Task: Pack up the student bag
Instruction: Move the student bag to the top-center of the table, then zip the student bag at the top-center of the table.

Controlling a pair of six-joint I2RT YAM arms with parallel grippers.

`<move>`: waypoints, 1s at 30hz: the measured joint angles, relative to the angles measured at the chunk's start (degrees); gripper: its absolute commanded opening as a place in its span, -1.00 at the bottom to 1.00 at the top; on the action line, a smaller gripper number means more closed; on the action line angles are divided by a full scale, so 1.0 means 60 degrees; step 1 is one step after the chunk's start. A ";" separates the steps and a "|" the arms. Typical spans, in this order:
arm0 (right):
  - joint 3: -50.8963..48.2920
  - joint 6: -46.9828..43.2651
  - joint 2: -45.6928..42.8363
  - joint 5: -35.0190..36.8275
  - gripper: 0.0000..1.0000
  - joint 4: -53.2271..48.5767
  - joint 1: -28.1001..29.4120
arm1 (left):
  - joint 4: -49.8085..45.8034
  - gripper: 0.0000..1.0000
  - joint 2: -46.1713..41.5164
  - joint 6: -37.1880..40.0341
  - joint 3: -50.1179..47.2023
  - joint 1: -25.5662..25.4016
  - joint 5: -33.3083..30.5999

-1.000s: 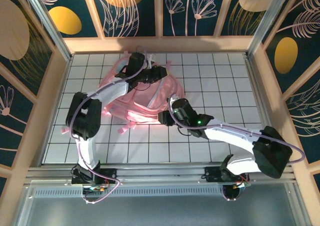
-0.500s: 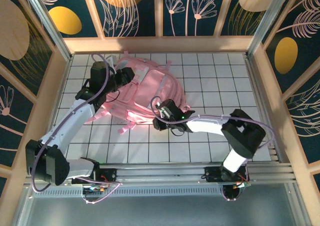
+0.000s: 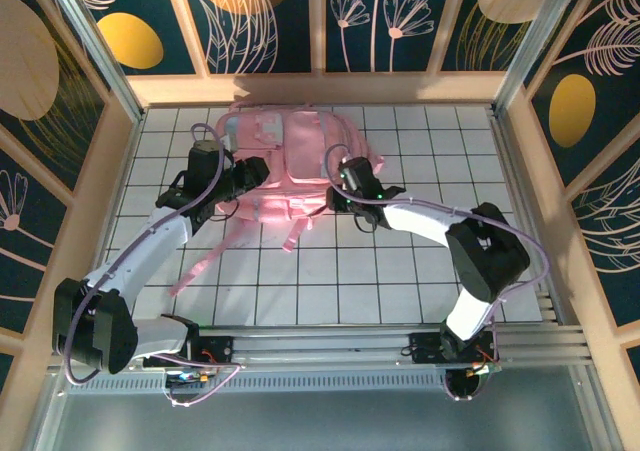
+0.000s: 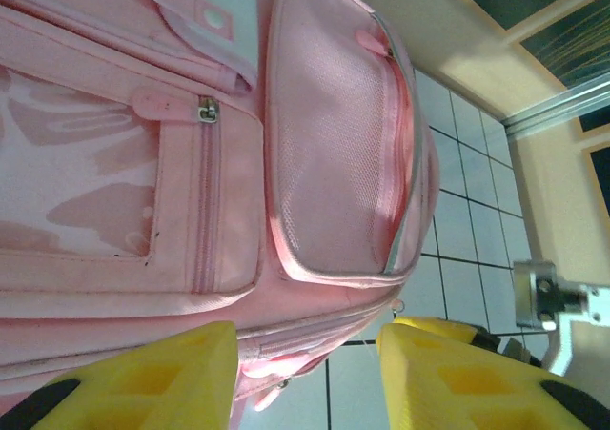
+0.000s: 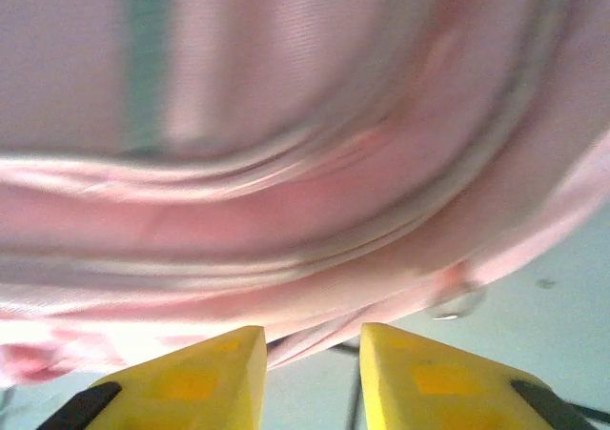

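Bag (image 3: 290,156) lies flat at worktop (image 3: 400,271) far side, front pockets zipped. Your left tool (image 4: 305,363) and right tool (image 5: 313,368) flank it, part-open, holding nothing. Whether packing is done, you cannot tell.

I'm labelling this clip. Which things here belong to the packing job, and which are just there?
Job: student bag, left gripper, right gripper.
Just there: tiled table, leaf-patterned wall panels.
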 measured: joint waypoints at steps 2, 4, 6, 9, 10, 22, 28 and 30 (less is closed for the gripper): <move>-0.0433 -0.0146 -0.0415 -0.0608 -0.11 0.0430 0.0226 | 0.0047 -0.11 0.0000 0.0000 -0.0011 0.0000 0.0106; -0.0929 -0.0229 -0.0692 -0.1169 0.04 0.1020 0.0382 | 0.0076 -0.11 0.0000 0.0000 -0.0044 0.0000 0.0153; -0.1905 -0.0244 -0.0896 -0.1781 0.13 0.2320 0.0390 | 0.0138 -0.11 0.0000 -0.0004 -0.0102 0.0000 0.0219; -0.3840 -0.0157 -0.1056 -0.2375 0.14 0.4473 0.0291 | 0.0233 -0.11 0.0000 -0.0011 -0.0182 0.0000 0.0335; -0.4328 -0.0142 -0.1049 -0.2492 0.13 0.4834 0.0273 | 0.0259 -0.11 0.0000 -0.0011 -0.0204 0.0000 0.0364; -0.3665 0.0040 0.0353 -0.2743 0.05 0.6477 0.0321 | 0.0386 -0.11 -0.0004 -0.0135 -0.0306 0.0000 0.0586; -0.2794 0.0062 0.1045 -0.2466 0.00 0.6335 0.0525 | 0.0390 -0.11 -0.0004 -0.0153 -0.0306 0.0000 0.0586; -0.2692 0.0066 0.1169 -0.2422 -0.01 0.6255 0.0543 | 0.0390 -0.11 -0.0004 -0.0153 -0.0306 0.0000 0.0586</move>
